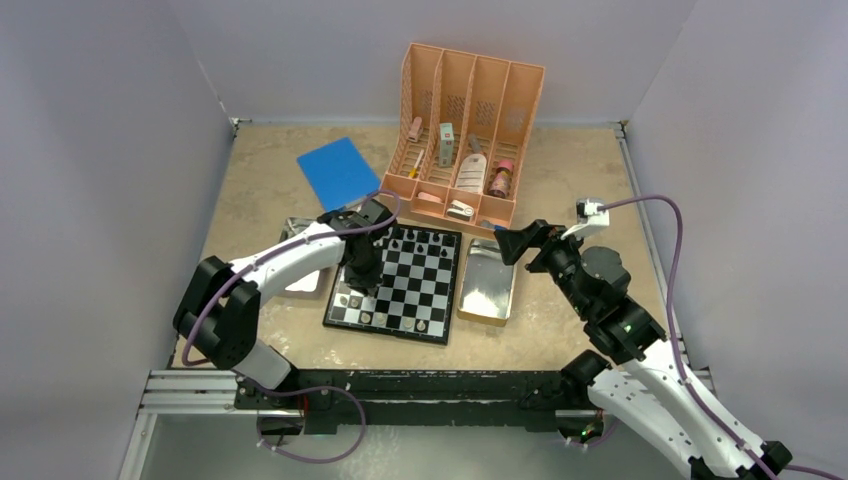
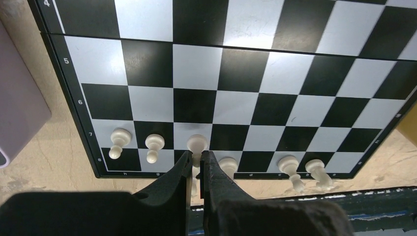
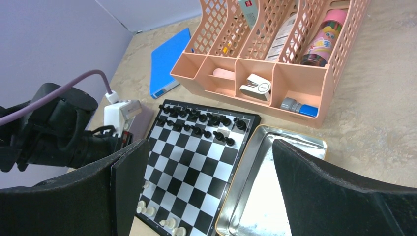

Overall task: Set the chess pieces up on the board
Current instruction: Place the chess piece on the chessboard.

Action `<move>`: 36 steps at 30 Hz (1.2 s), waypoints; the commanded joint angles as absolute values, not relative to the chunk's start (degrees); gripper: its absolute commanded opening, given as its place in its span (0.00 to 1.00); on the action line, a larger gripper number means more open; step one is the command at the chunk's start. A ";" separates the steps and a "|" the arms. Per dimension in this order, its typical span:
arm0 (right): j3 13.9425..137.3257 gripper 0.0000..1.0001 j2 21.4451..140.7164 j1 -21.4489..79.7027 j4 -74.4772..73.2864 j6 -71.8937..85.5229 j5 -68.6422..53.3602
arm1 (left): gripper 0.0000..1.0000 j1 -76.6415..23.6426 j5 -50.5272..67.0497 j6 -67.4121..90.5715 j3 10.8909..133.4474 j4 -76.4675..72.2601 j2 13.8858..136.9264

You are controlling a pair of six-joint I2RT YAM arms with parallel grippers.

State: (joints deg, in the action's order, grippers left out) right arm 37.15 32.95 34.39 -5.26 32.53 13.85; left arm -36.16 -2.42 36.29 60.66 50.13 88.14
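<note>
Board (image 1: 415,290): lay flat on the sandy surface (image 1: 545,345), just beside a metal tray (image 1: 488,285).
Black pieces (image 1: 420,240): were ranked along its far edge.
Pale pieces (image 2: 153,146): several stood in its two nearest rows.
Left hand (image 2: 196,162): was nearly closed, pinching one pale pawn (image 2: 196,142) on a near-row square.
Right hand (image 3: 206,152): was spread wide, holding nothing, above the tray.

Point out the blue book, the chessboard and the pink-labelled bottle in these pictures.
blue book (image 1: 338,172): top view, middle of its cover.
chessboard (image 2: 196,66): left wrist view, a bare white square.
pink-labelled bottle (image 3: 322,42): right wrist view, its label.
</note>
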 commanded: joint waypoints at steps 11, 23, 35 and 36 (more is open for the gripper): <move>38.49 0.97 32.59 34.54 -3.03 32.34 14.15 | 0.06 -36.53 -2.41 37.36 57.42 47.67 88.34; 38.34 0.97 32.43 34.54 -2.91 32.34 14.15 | 0.09 -36.47 -2.44 37.22 57.61 47.87 89.13; 38.06 0.97 32.28 34.54 -2.56 32.17 14.15 | 0.16 -36.53 -2.60 37.48 57.57 48.43 88.51; 38.06 0.97 32.36 34.54 -2.56 32.21 14.15 | 0.16 -36.49 -2.53 37.45 57.52 48.30 88.48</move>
